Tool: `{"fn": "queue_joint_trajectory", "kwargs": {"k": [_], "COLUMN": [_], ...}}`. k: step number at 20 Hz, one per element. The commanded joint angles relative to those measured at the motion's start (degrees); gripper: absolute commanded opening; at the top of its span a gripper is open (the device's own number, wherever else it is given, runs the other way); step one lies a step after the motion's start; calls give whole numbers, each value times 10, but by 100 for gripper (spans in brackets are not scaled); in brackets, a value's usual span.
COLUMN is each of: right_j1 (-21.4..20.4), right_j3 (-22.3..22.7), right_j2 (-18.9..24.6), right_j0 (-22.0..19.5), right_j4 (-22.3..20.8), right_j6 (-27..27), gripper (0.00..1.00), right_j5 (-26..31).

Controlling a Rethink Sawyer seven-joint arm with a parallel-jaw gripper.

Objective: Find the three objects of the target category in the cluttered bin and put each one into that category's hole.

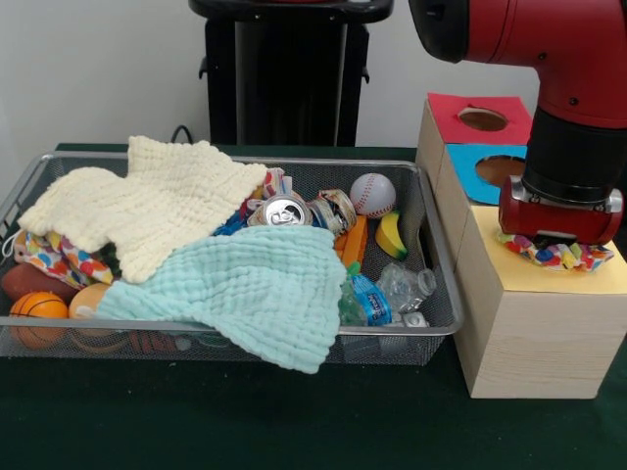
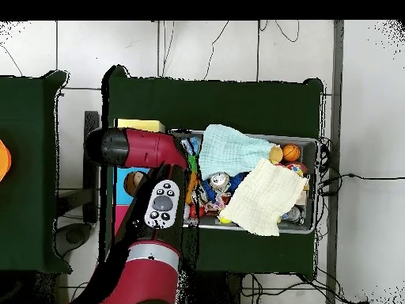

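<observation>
Dotted cloth bunched under gripper on yellow box, claw state untellable; may snag on hole edge, spilling beside box.

One wire-mesh bin. Three boxes: red-faced, blue-faced, yellow-faced. Two waffle cloths: cream, mint-green. Two dotted fabric pieces visible. One baseball. One crushed can.
</observation>
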Motion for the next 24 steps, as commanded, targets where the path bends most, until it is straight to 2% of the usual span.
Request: {"fn": "queue_joint_trajectory", "kwargs": {"k": [1, 4, 10, 15, 24], "right_j1": [45, 37, -21, -49, -86], "right_j3": [33, 35, 63, 65, 85], "right_j2": [30, 26, 17, 8, 4], "right_j0": [-7, -5, 1, 9, 15], "right_j4": [10, 12, 12, 13, 14], "right_j6": [128, 132, 130, 136, 134], "gripper": [100, 100, 100, 100, 100], "right_j5": [8, 22, 72, 107, 123]}}
